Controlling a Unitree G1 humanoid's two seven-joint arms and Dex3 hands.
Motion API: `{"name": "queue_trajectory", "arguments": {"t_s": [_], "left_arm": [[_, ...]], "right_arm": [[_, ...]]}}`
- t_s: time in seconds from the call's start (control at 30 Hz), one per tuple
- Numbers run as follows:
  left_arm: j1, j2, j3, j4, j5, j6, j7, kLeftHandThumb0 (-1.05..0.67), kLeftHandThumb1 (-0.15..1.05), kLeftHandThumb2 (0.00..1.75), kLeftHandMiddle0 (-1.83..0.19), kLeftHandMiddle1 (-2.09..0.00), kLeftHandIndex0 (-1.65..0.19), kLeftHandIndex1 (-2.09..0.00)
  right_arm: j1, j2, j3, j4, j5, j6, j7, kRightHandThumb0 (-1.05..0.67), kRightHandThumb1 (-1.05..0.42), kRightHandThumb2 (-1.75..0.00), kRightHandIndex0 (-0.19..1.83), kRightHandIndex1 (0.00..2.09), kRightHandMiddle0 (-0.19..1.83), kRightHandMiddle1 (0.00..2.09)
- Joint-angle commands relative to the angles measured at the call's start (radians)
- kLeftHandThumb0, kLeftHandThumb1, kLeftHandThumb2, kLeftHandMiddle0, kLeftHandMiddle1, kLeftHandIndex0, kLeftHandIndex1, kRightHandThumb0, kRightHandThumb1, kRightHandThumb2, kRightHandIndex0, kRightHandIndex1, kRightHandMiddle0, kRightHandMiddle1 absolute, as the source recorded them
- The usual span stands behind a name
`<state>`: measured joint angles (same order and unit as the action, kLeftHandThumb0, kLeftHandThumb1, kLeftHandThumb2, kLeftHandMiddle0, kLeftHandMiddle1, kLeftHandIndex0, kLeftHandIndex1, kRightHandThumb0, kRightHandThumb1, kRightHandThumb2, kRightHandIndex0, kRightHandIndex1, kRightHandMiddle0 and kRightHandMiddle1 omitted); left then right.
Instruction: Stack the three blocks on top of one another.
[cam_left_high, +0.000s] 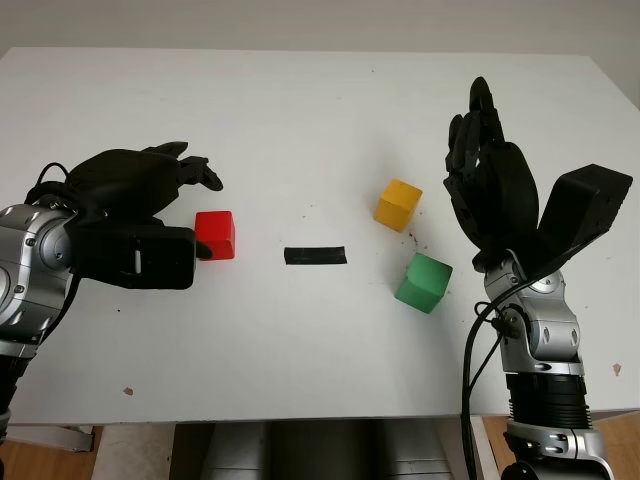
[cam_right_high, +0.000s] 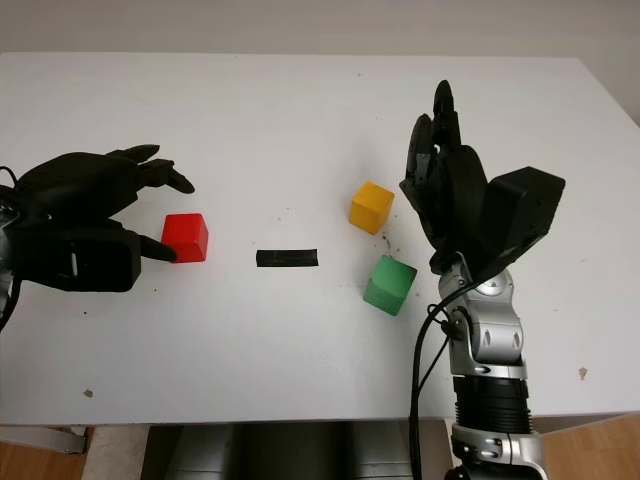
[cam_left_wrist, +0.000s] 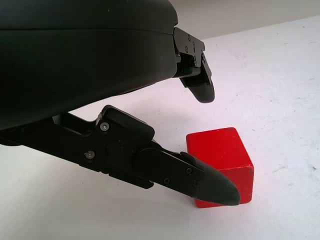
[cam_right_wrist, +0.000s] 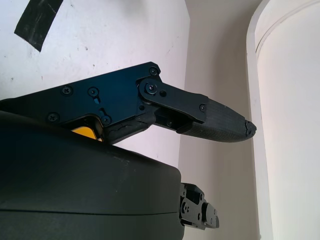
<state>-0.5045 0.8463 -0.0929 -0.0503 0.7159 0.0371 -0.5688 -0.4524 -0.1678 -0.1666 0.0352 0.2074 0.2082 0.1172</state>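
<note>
Left eye view: left hand (cam_left_high: 150, 215) beside red block (cam_left_high: 215, 235) at table's (cam_left_high: 300, 120) left, fingers not yet around it, grasp not closed. Right hand (cam_left_high: 490, 185) raised, released, near yellow block (cam_left_high: 397, 204) and green block (cam_left_high: 424, 283). Black tape strip (cam_left_high: 315, 256) mid-table.

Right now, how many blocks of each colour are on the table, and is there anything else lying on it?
red block: 1
yellow block: 1
green block: 1
black tape strip: 1
Total: 4 things on the table, none stacked.
</note>
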Motion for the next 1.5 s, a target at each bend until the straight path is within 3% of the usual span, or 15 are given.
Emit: {"name": "queue_trajectory", "arguments": {"t_s": [0.0,0.33,0.5,0.7,1.1,1.47], "left_arm": [[0.015,0.003,-0.009,-0.019,0.012,0.0,0.017,-0.8,0.98,0.05,0.04,-0.05,-0.04,-0.62],[0.033,-0.02,-0.041,-0.008,0.066,-0.005,0.078,-0.74,0.98,0.05,0.03,-0.06,-0.07,-0.62],[0.039,-0.02,-0.057,0.01,0.097,-0.03,0.134,-0.71,0.99,0.05,-0.01,-0.06,-0.01,-1.01],[0.039,-0.02,-0.065,0.027,0.119,-0.046,0.164,-0.71,1.0,0.05,-0.03,-0.06,-0.03,-1.17],[0.036,-0.015,-0.088,0.045,0.165,-0.047,0.175,-0.72,1.03,0.06,-0.03,-0.05,-0.05,-1.24],[0.044,-0.04,-0.091,0.064,0.15,-0.03,0.18,-0.72,1.04,0.05,0.03,-0.04,-0.08,-1.17]], "right_arm": [[0.005,-0.003,-0.001,-0.025,0.002,0.001,0.001,-0.7,-1.05,-0.75,-0.19,0.0,-0.19,0.0],[0.006,-0.003,-0.002,-0.024,-0.001,0.0,0.001,-0.7,-1.05,-0.75,-0.19,0.0,-0.19,0.0],[0.009,-0.006,0.001,-0.026,-0.008,-0.004,0.0,-0.7,-1.05,-0.75,-0.19,0.0,-0.19,0.0],[0.012,0.0,0.003,-0.029,-0.007,-0.005,-0.001,-0.7,-1.05,-0.76,-0.19,0.0,-0.19,0.0],[0.015,0.003,-0.001,-0.031,-0.001,-0.003,-0.003,-0.7,-1.05,-0.75,-0.19,0.0,-0.19,0.0],[0.013,-0.003,0.0,-0.022,-0.006,-0.017,0.003,-0.7,-1.05,-0.75,-0.19,0.0,-0.19,0.0]]}}
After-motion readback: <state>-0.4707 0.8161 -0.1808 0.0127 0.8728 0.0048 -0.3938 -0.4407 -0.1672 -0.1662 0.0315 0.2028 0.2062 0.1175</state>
